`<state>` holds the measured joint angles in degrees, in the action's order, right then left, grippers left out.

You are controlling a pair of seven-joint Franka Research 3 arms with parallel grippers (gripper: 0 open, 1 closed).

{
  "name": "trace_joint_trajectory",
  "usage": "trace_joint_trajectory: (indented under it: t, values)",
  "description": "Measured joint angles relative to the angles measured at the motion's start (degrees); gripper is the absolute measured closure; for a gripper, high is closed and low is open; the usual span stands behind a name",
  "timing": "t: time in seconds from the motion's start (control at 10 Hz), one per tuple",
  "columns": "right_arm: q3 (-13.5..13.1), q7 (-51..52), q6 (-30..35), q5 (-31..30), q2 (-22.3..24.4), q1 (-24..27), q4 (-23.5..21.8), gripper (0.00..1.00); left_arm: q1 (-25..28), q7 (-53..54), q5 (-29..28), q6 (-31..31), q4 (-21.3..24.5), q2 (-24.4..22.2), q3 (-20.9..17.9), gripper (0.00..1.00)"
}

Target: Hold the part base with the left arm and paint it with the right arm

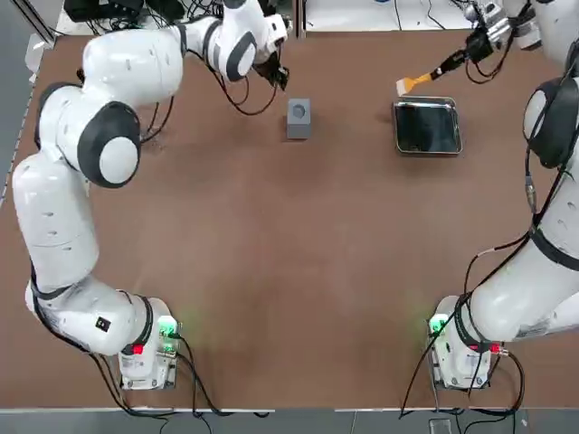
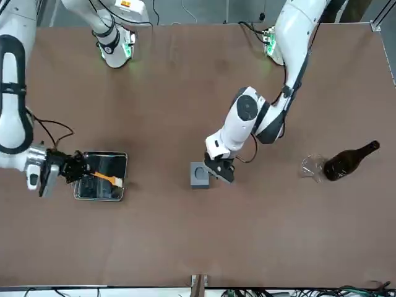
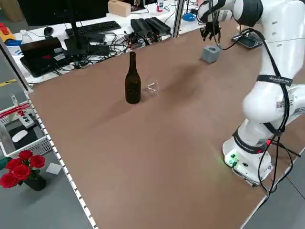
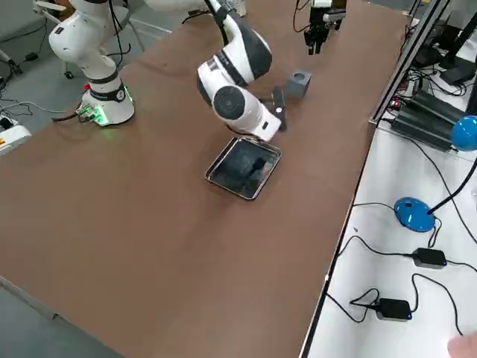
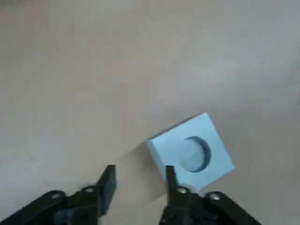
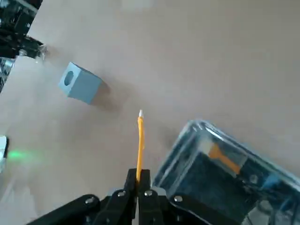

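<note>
The part base (image 1: 298,117), a small grey cube with a round recess on top, stands on the brown table at the far middle. My left gripper (image 1: 277,74) hangs just beyond it to its left. In the left wrist view the left gripper (image 5: 139,178) is open with nothing between its fingers, and the part base (image 5: 190,152) lies just outside one fingertip (image 5: 171,177). My right gripper (image 1: 470,47) is shut on a thin orange brush (image 1: 416,82) and holds it above the far left corner of the metal tray (image 1: 427,146). The brush (image 6: 139,136) points toward the part base (image 6: 79,83).
A dark bottle (image 2: 348,161) and a clear glass (image 2: 312,167) sit on the table off the robot's left of the part base. Beyond the table's far edge is a desk with cables, a keyboard (image 3: 93,27) and electronics.
</note>
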<state>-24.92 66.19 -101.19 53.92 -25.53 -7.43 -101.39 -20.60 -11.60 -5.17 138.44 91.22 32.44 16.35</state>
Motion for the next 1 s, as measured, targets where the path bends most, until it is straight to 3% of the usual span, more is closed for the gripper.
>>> trace_joint_trajectory:
  t: [0.3, 0.6, 0.8, 1.0]
  values:
    - [-5.8, -11.6, 1.9, -3.4, -0.8, 0.2, -0.4, 0.96, 6.4, 0.0, 0.0, -15.6, -0.1, -8.9, -0.1, 0.0]
    - [-8.6, -17.4, 1.6, -3.0, -6.9, 0.4, 0.4, 0.96, 15.7, 0.1, 1.5, -26.6, -0.1, -17.9, -0.2, 0.0]
    - [-10.5, -17.4, 2.8, -2.3, -12.3, 1.1, 4.4, 0.96, 22.0, 1.4, 5.7, -32.2, -0.2, -24.1, -0.2, 0.0]
    - [-11.3, -17.5, 6.3, -1.7, -16.2, 1.8, 8.0, 0.96, 25.0, 3.1, 7.7, -39.0, -1.0, -29.5, -0.3, 0.0]
